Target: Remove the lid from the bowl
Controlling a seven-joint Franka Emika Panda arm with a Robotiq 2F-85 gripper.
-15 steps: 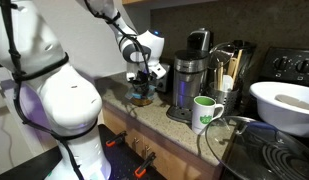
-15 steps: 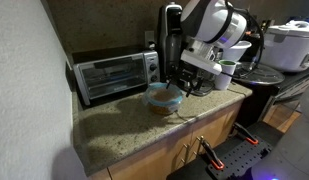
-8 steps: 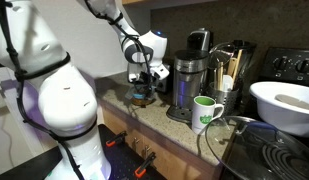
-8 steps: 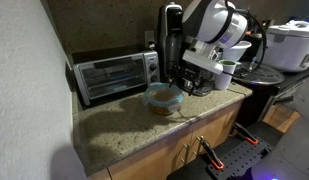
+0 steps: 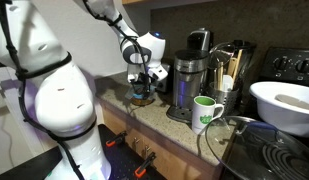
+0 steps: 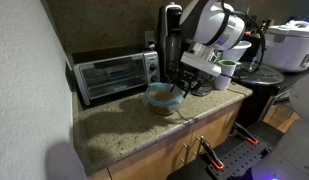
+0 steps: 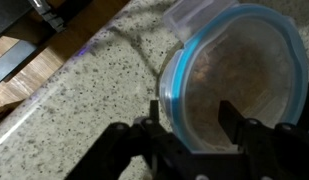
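Note:
The light-blue lid (image 7: 234, 75) lies on the orange-brown bowl (image 6: 164, 105) on the speckled counter. In the wrist view the lid fills the upper right, translucent with a blue rim. My gripper (image 7: 192, 118) is open just above it; one finger sits outside the lid's near rim, the other over the lid's middle. In both exterior views the gripper (image 6: 181, 85) (image 5: 144, 82) hangs over the edge of the bowl and lid (image 5: 142, 96). I cannot tell whether the fingers touch the lid.
A toaster oven (image 6: 114, 72) stands behind the bowl. A coffee maker (image 5: 184, 85), a green-and-white mug (image 5: 205, 113), a large white bowl (image 5: 284, 103) and a glass pot lid (image 5: 234, 135) stand beside it. The counter edge (image 7: 54, 60) runs close by.
The gripper has shifted very slightly over the bowl; the lid still lies on the bowl.

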